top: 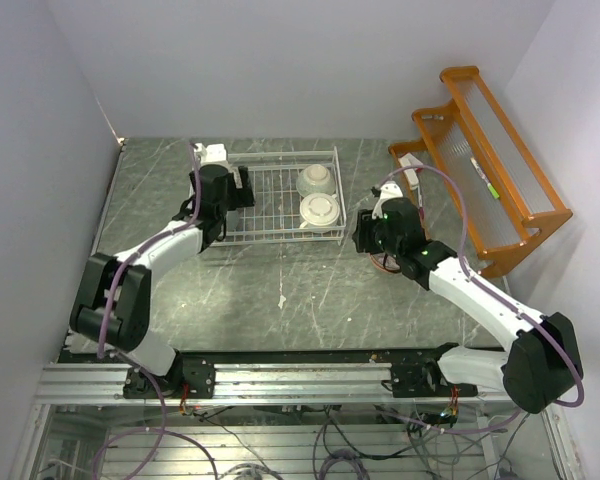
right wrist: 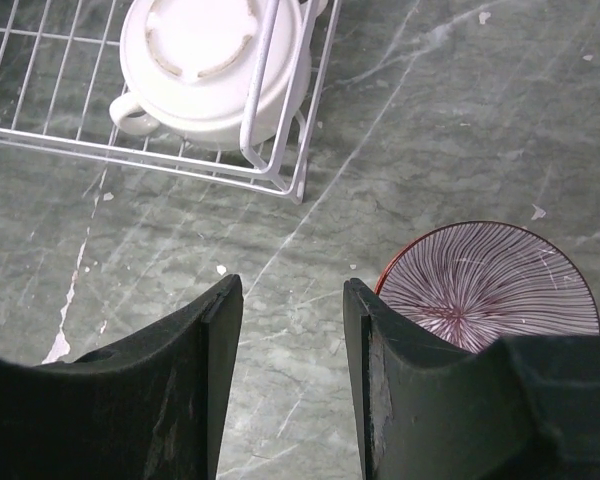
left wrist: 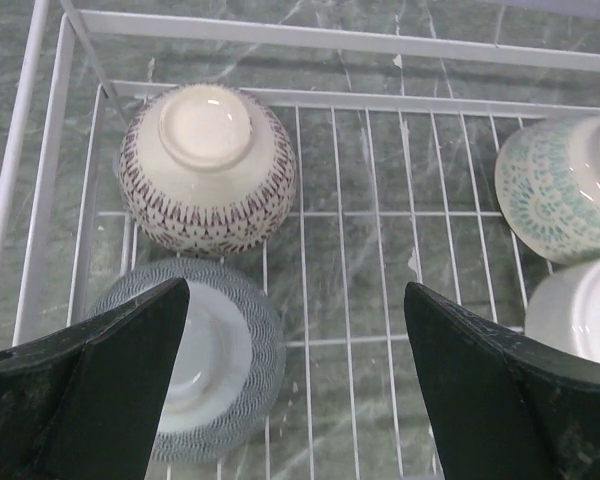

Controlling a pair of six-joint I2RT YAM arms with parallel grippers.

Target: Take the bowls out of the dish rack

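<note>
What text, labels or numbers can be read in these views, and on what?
No readable text in any view.
Orange shelf: small white and green bits on it, too small to tell whether they carry print.
Bowls in the wire rack: patterns only, no lettering.

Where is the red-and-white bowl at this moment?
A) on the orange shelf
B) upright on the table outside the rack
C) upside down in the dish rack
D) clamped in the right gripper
B: the right wrist view shows the red-and-white bowl open side up on the table, outside the dish rack, beside the open right gripper.
</note>
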